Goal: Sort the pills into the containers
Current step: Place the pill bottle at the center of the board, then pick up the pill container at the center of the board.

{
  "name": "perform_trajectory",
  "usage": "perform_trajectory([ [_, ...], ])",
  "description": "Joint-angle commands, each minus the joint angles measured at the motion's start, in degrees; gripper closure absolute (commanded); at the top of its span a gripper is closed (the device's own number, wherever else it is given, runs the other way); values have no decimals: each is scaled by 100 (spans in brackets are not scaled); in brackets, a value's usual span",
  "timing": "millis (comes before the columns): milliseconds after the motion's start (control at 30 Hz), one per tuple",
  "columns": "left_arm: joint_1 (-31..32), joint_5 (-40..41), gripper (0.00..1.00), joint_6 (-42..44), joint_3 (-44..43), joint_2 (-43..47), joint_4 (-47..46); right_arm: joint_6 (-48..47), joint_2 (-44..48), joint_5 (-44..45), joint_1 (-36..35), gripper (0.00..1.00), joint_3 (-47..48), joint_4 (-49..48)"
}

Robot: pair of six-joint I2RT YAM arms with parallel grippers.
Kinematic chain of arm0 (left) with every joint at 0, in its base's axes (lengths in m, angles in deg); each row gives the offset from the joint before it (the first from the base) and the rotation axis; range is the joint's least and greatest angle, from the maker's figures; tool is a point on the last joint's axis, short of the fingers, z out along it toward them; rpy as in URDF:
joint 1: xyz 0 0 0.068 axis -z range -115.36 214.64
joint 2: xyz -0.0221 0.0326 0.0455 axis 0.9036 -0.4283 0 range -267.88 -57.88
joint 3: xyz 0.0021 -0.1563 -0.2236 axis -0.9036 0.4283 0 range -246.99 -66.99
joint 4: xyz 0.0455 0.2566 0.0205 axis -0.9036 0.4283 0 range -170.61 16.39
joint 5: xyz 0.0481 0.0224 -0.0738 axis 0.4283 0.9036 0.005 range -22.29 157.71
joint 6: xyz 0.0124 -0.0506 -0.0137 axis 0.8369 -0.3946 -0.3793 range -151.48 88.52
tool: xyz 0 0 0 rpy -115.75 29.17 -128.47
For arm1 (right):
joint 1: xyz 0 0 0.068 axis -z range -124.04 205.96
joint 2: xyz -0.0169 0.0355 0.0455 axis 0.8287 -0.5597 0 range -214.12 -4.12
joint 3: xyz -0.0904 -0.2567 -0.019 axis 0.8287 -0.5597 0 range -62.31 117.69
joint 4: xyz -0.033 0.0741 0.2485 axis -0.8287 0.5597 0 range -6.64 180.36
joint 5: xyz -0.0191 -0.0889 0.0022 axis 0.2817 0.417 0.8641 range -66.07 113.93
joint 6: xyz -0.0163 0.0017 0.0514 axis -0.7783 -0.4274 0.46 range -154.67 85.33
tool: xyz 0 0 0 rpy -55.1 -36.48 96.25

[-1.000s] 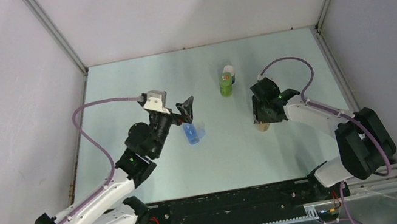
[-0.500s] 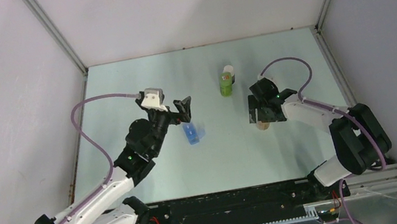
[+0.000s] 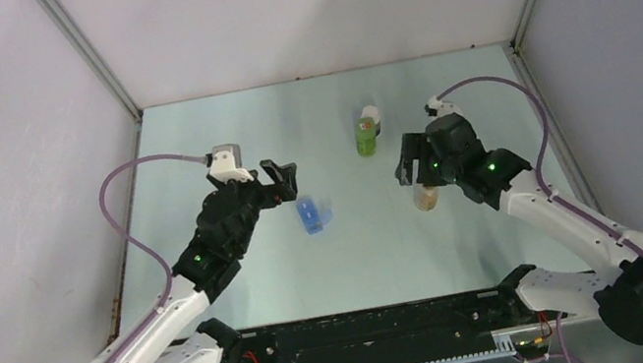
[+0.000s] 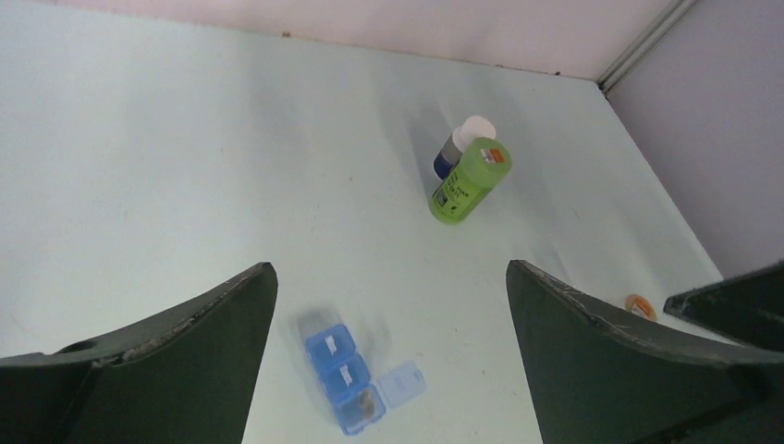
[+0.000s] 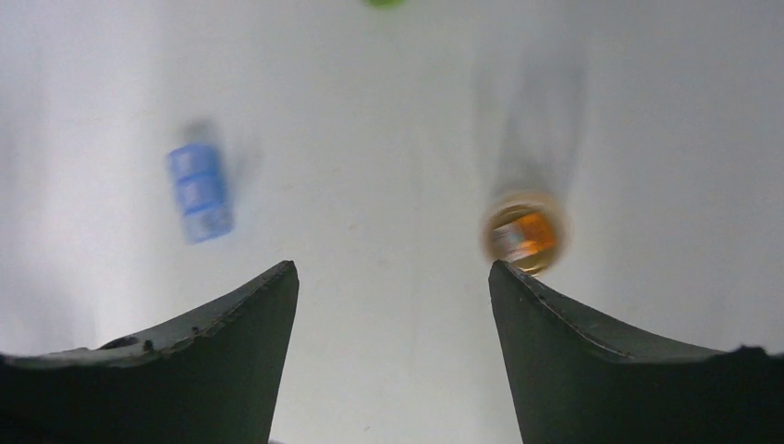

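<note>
A blue pill organizer lies mid-table with one lid open; a brown pill sits in its open end compartment. My left gripper hovers just left of it, open and empty. A small amber bottle stands to the right, blurred and seen from above in the right wrist view. My right gripper hangs above and just behind it, open with nothing between the fingers. The organizer also shows there, to the left.
A green bottle stands at the back of the table, with a white-capped bottle right behind it; both show in the left wrist view. Grey walls close in the table on the left, back and right.
My right gripper has opened, let go of a pill over the amber bottle and risen off it. My left gripper has drawn back to the left, away from the organizer.
</note>
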Motion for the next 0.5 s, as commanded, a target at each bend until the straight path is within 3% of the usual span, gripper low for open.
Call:
perform_trajectory([
  [0, -208, -37, 1, -1039, -95, 422, 821, 616, 136, -420, -765, 22, 191, -339],
  [100, -331, -223, 1, -1495, 94, 600, 1085, 1069, -118, -428, -1477, 21, 194, -936],
  [300, -672, -770, 1, -1944, 411, 731, 1208, 2078, -1422, 91, -1859, 20, 269, -1946],
  [467, -876, -970, 1, -2122, 637, 621, 982, 1857, -2456, 20, -2039, 23, 418, -2825],
])
